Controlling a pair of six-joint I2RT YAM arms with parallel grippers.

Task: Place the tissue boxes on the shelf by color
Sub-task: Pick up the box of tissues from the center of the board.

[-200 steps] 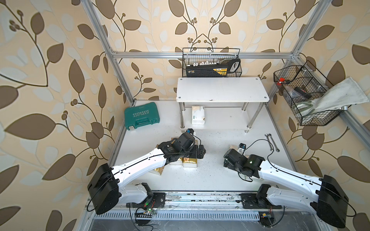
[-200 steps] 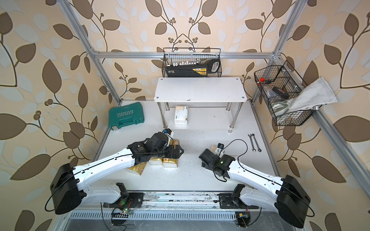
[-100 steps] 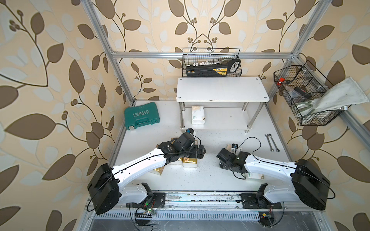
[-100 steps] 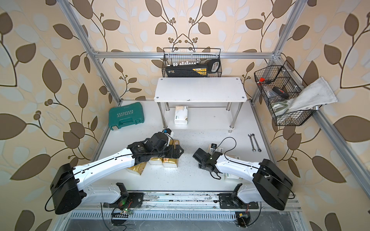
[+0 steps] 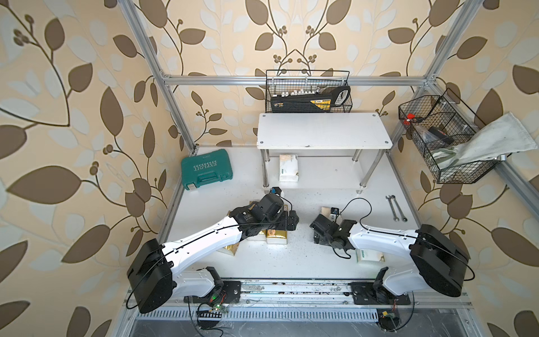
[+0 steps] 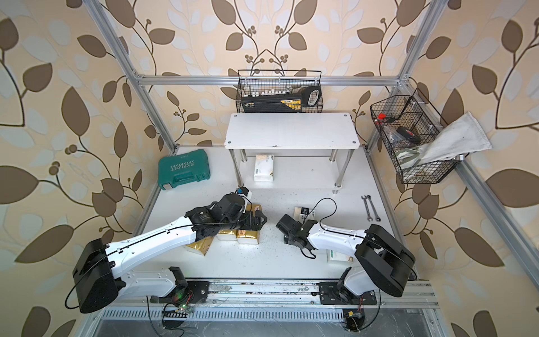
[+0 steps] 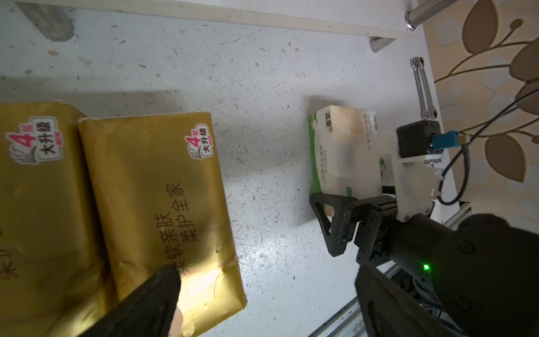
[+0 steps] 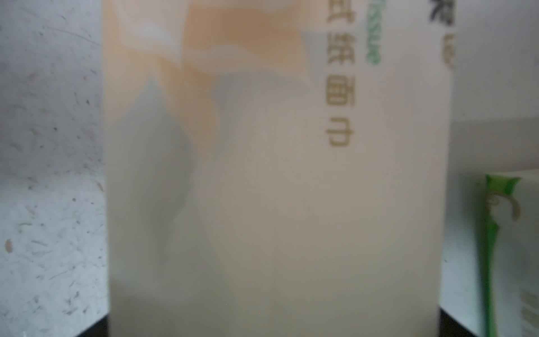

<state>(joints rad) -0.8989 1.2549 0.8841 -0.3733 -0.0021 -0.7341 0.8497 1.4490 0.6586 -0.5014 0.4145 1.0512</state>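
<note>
shelf top (image 5: 323, 129): free | lower tier (image 5: 329, 173): white pack (image 5: 288, 167) blocks (left end)

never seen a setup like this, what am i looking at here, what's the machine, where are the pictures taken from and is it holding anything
It is a robot with two arms fixed at the table's near edge. Each arm ends in a two-fingered claw.

The two wide pictures come from one camera overhead, looking down on everything. The two close-ups come from small cameras on the arms' wrists.

At the back of the table stands a white shelf with a white tissue pack on its lower board. Also on the table are a teal case, two wrenches and some gold packs.

The left claw hangs open over the gold packs. The right claw is open too, with a finger on either side of another white pack, which fills its wrist picture. Neither seems to grip anything yet.
</note>
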